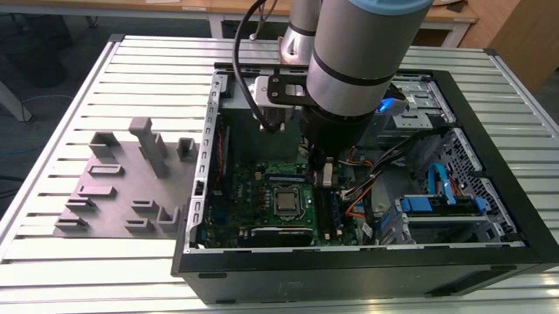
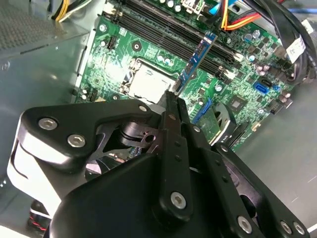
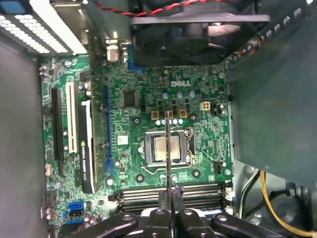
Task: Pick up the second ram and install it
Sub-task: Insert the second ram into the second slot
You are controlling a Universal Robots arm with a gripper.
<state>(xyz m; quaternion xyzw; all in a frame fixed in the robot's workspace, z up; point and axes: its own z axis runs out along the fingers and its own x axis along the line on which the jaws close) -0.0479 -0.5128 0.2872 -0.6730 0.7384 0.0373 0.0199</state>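
One gripper (image 2: 172, 97), one second ram (image 2: 194, 62) clamped

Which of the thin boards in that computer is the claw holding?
The slim blue memory stick, seen edge-on, pinched in the gripper over the motherboard; the wider card stands plugged into its slot.

1. Open-side up on the table (image 1: 52, 275): computer case (image 1: 511, 170), motherboard (image 1: 262, 190) reachable from above.
2. Over the memory slots (image 3: 133, 192), pincer (image 3: 170, 193) clamped on the second ram (image 3: 168, 148).
3. Hemmed in by a cooling fan (image 3: 198, 29) and an upright expansion card (image 3: 86, 144).
4. Crowded on the exterior view's right with loose cables (image 1: 391, 157) and a blue drive cage (image 1: 436, 206).
5. Outside the case, bare slats except for a grey fixture (image 1: 131, 190).
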